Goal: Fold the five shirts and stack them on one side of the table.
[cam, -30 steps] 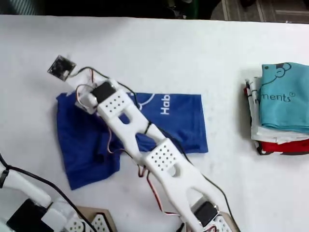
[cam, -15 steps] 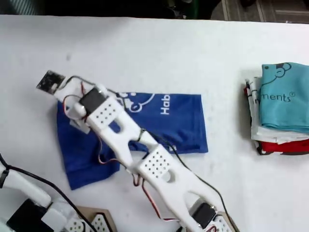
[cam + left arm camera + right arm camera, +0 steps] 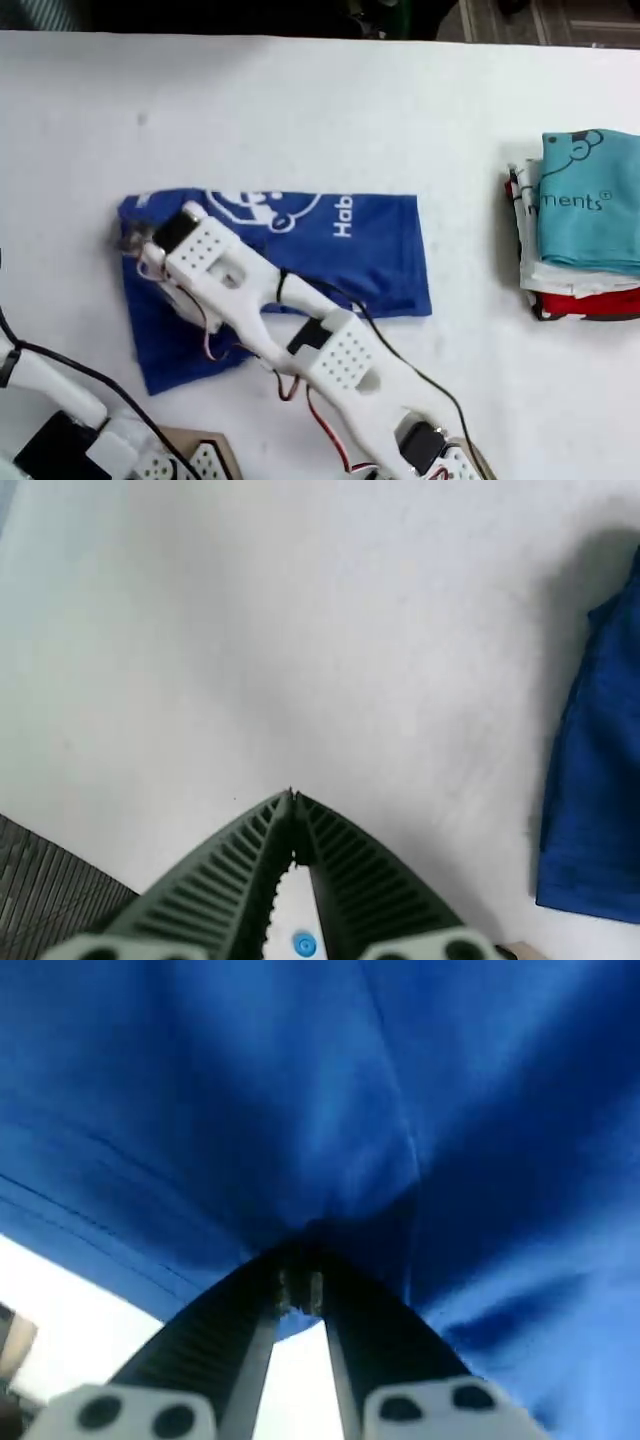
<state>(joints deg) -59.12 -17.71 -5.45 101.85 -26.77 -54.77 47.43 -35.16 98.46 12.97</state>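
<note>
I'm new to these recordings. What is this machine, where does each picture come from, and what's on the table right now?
These are two small robot arms at a white table. The overhead picture comes from a fixed camera. The other two come from cameras on each arm's wrist, looking along its end effector. A blue shirt lies on the table, and a stack of folded shirts sits at the table's edge, teal on top. The right end effector is shut on the blue shirt's fabric near a corner. The left end effector is shut, holding nothing, above bare table beside the shirt.
</note>
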